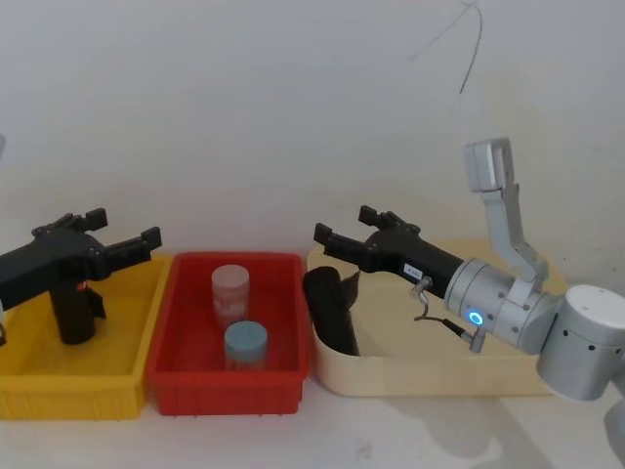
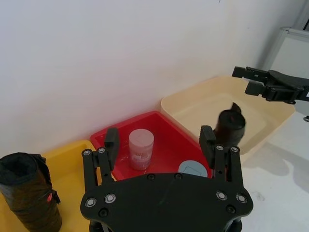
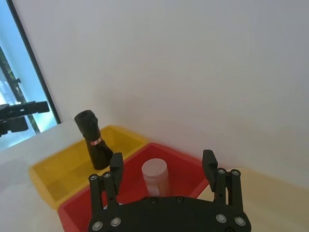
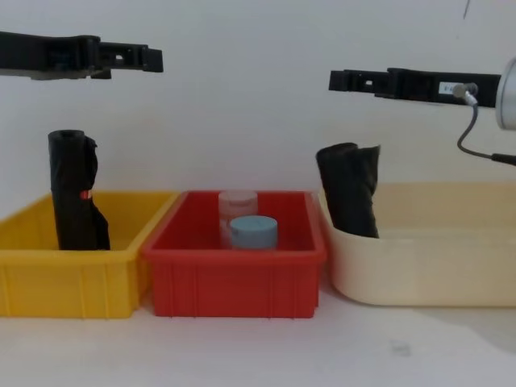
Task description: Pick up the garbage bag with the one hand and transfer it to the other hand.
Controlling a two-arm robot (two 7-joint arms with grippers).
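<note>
Three bins line the table (image 1: 410, 430) before us: the yellow bin (image 1: 68, 391) on the left, the red bin (image 1: 225, 393) in the middle and the cream bin (image 1: 439, 379) on the right. In the red bin a capped jar (image 1: 245, 344) stands in front of a pale jar (image 1: 230, 290). The bag (image 1: 329, 308), the thick black roll, stands propped against the cream bin's left end wall, its top above the rim. A slim roll (image 1: 73, 308) with a red mark stands in the yellow bin. Higher and farther back, the left gripper (image 1: 125, 227) hangs over the yellow bin, jaws spread and empty. The right gripper (image 1: 344, 223), with its white label, hangs over the cream bin just above the bag, jaws likewise spread and empty. A white wall (image 1: 244, 98) closes the scene.

We judge that nothing is grasped yet, and the hazards begin with choice: the slim roll sits right under the left gripper and could be taken by mistake. To reach the bag, that arm must cross the red bin, where a low pass could topple the jars. The bag hugs the bin wall, so a finger may strike the rim instead of slipping behind the roll. Crinkly plastic can slide or unroll in a grasp. At the handover, an early release could drop the bag, as could two grippers crowding one short roll.
</note>
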